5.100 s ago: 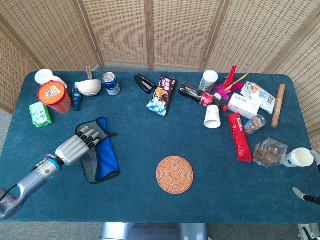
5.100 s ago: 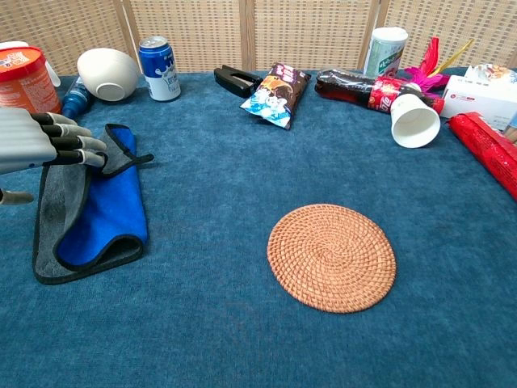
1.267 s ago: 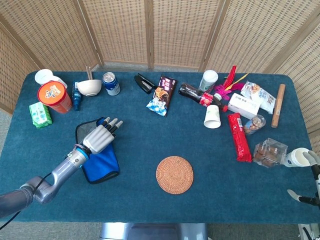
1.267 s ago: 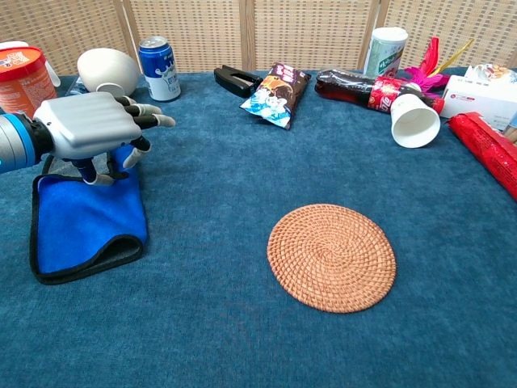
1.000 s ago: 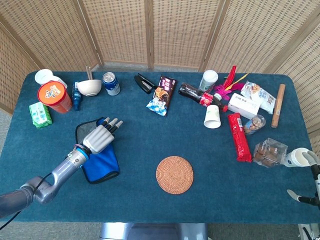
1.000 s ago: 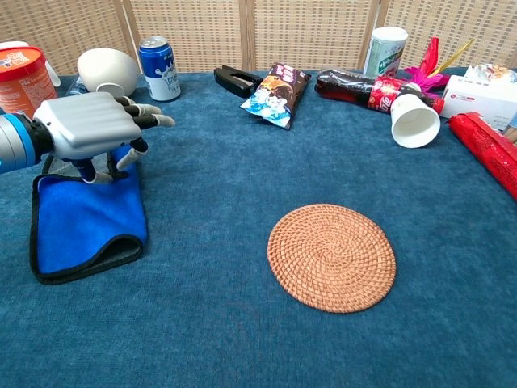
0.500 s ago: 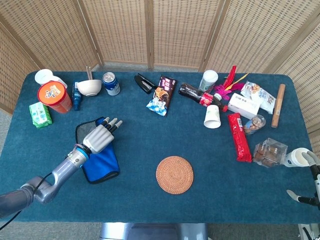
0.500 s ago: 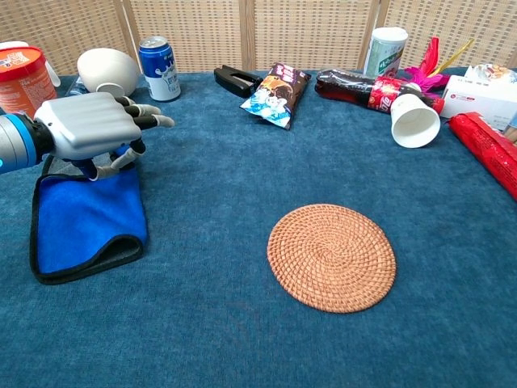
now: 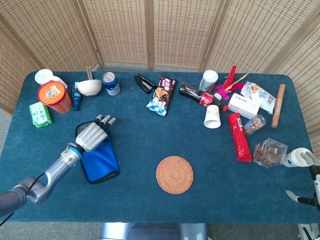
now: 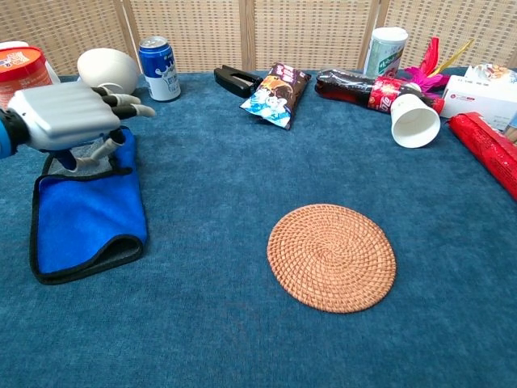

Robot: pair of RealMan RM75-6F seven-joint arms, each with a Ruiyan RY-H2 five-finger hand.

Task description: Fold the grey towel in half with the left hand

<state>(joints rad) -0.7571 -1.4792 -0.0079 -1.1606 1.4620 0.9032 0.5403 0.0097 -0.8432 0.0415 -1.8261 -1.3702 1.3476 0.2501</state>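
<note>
The towel (image 9: 101, 159) lies folded at the table's left, blue face up with a dark grey edge showing around it (image 10: 85, 217). My left hand (image 9: 93, 134) hovers over the towel's far end with fingers half closed. In the chest view the left hand (image 10: 60, 117) sits above the towel's far left corner, thumb hanging close to the cloth. Only a sliver of my right hand (image 9: 312, 172) shows at the lower right edge of the head view, beside a paper cup (image 9: 298, 157); its fingers are too cut off to read.
A round woven coaster (image 9: 174, 174) lies mid-table. Behind the towel stand a blue can (image 9: 111, 83), a white bowl (image 9: 89, 87) and an orange tub (image 9: 54, 96). A snack bag (image 9: 162, 94), cola bottle (image 9: 195, 94), tipped cup (image 9: 212, 116) and red packet (image 9: 240, 136) crowd the right.
Five seconds ago the hand lay on a grey flap; the towel now lies closed, blue up. In the last half second the left hand drew back to the left, off the towel's right part.
</note>
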